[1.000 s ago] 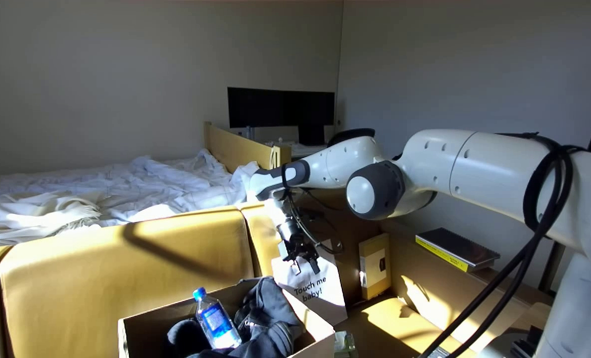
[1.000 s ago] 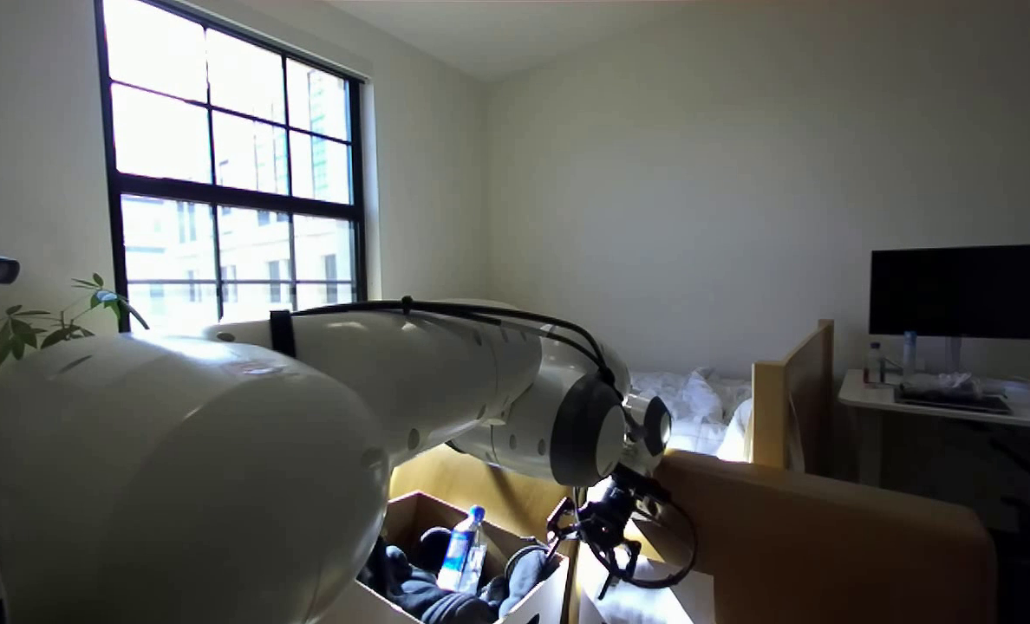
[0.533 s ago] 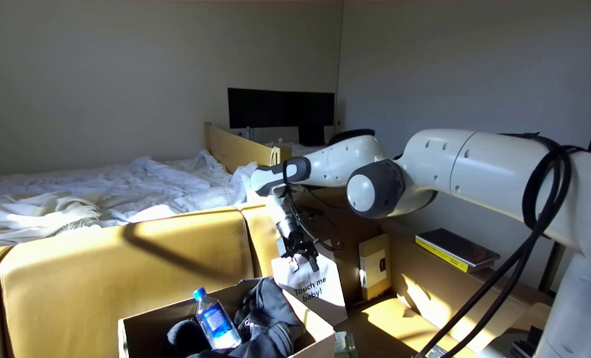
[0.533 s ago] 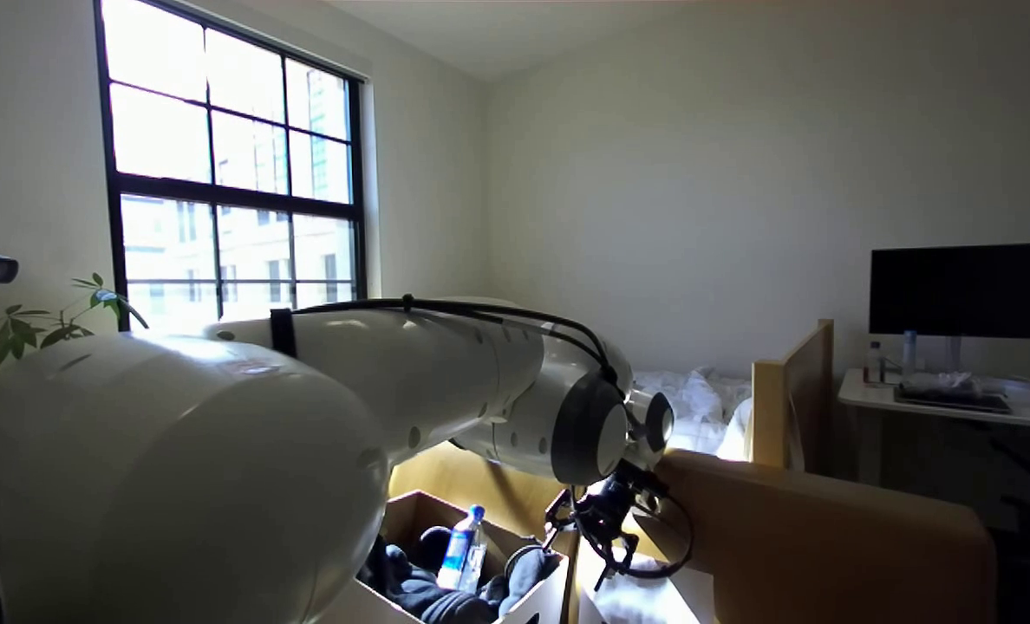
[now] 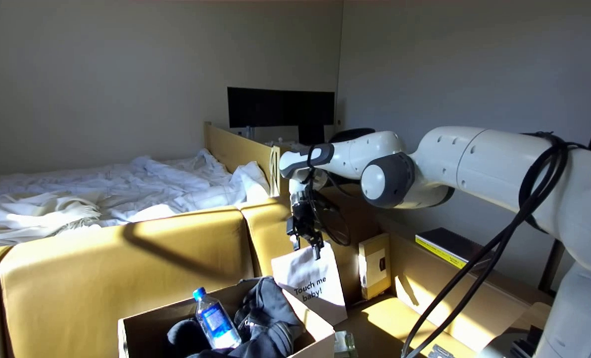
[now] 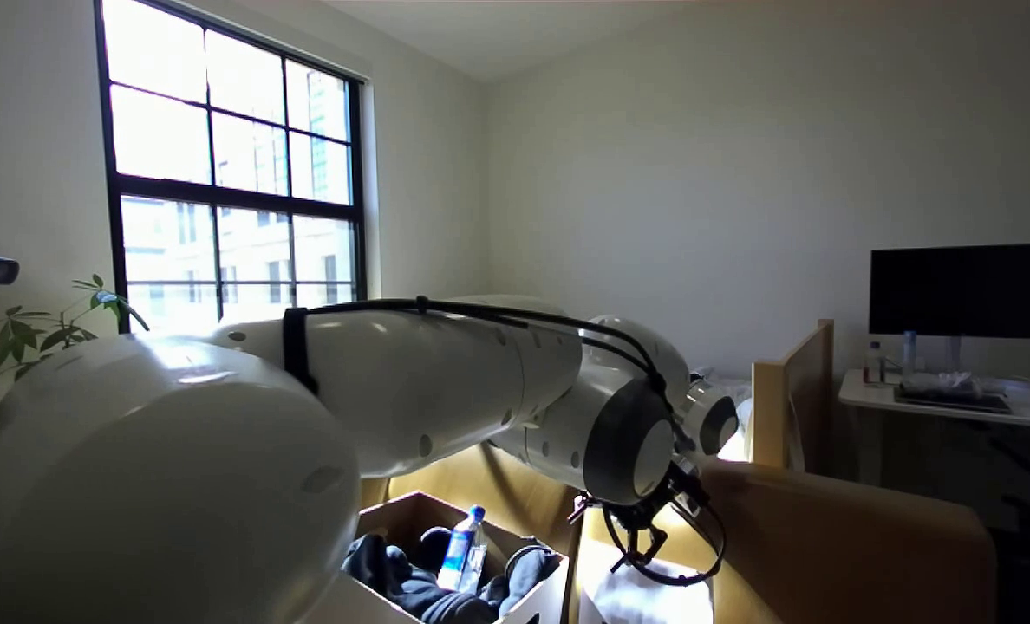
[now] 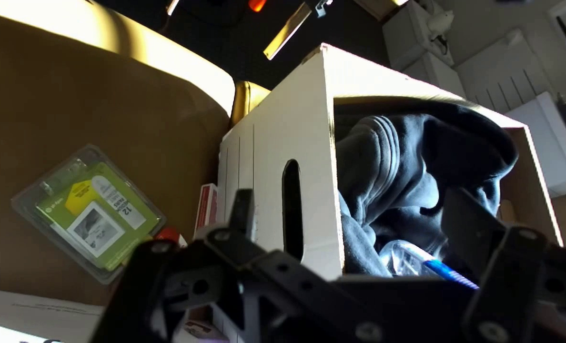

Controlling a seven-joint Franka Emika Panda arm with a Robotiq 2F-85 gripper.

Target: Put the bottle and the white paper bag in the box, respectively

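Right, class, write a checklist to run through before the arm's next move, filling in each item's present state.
1. Bottle in the box: ok, it sits tilted amid dark clothing.
2. White paper bag in the box: not ok, it is outside, beside it.
3. Pincer open: ok, its fingers are apart in the wrist view.
4. Pincer clear of the bag: cannot tell, a fingertip overlaps it in an exterior view.
5. Room left for the bag: cannot tell, clothing hides the box's bottom.
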